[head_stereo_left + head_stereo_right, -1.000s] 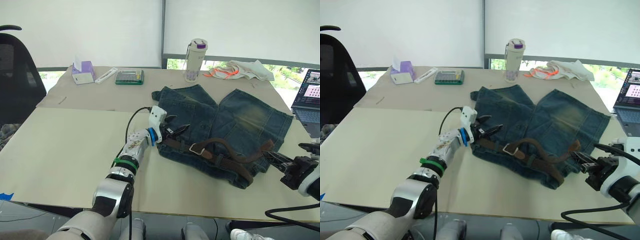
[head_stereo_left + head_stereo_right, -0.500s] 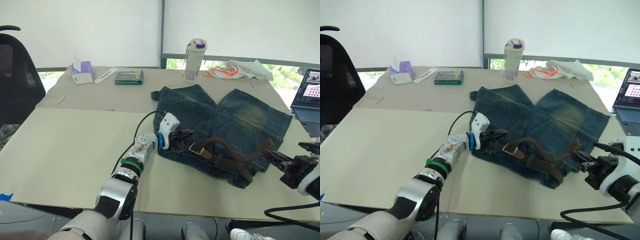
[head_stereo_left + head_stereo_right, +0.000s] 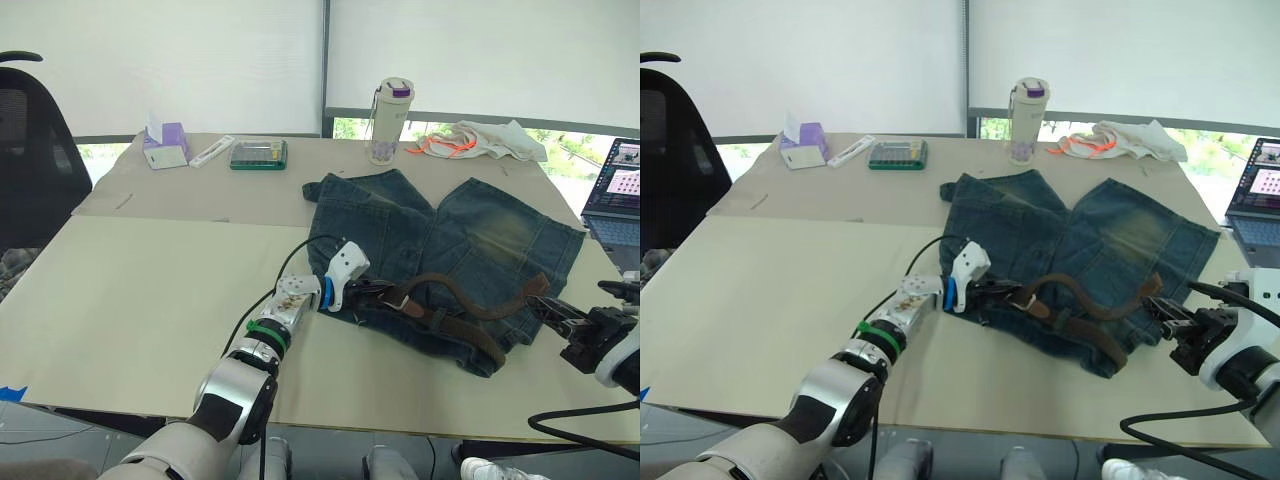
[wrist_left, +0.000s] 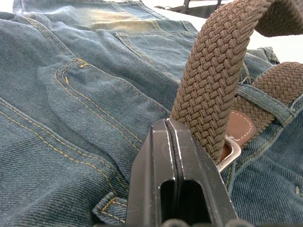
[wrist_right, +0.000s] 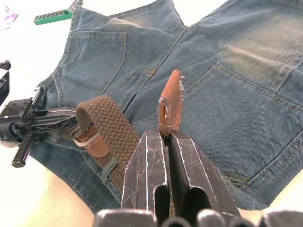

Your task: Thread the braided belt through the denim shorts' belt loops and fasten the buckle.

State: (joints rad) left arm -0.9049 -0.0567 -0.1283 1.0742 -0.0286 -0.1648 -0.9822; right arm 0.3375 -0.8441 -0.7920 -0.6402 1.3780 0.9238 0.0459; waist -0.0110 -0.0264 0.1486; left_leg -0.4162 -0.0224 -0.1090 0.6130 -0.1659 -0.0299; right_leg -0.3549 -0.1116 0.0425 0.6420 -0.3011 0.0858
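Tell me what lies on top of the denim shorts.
The braided belt lies across the denim shorts, its buckle beside the left claw. Belt stretches under the loops are covered.

The denim shorts (image 4: 71,94) are coarse twill cloth, matt, stitched in yellow thread and faded to a yellowish wash on the legs. The braided belt (image 4: 213,90) is a rough woven strap of brown cord, its tip (image 5: 170,101) capped in smooth tan leather, with more leather beside the shiny metal buckle (image 4: 230,153). The right end effector (image 5: 165,142) has black fingers (image 5: 142,175), scuffed and faintly glossy. The counter (image 3: 130,290) looks smooth, matt and pale.
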